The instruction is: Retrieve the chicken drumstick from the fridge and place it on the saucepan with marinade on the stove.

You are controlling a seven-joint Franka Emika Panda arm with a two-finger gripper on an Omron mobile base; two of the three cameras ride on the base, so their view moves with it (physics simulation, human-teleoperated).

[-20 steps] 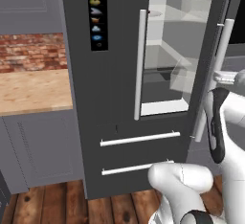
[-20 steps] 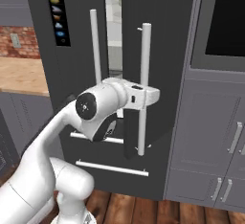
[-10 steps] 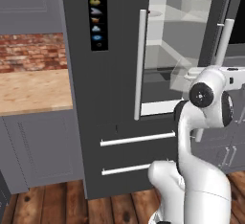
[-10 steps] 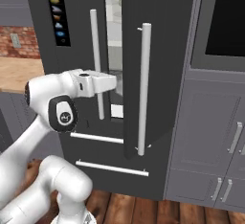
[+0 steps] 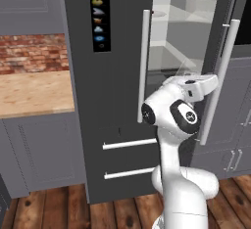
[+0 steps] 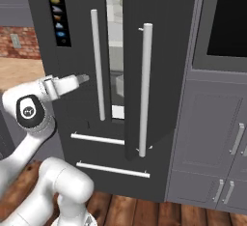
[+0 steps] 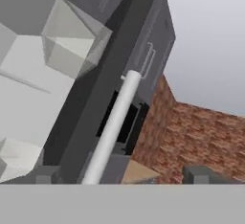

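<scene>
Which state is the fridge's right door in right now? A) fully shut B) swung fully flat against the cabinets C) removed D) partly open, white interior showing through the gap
D: the fridge right door stands ajar, and the white interior with its shelves shows between the two silver bar handles in both base views.

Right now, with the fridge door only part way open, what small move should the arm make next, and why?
Probably swing the open gripper behind the right door's silver bar handle and push that door wider. The fridge shows only a narrow gap onto its white interior, the gripper holds nothing, and I cannot make out the chicken drumstick through that gap.
</scene>
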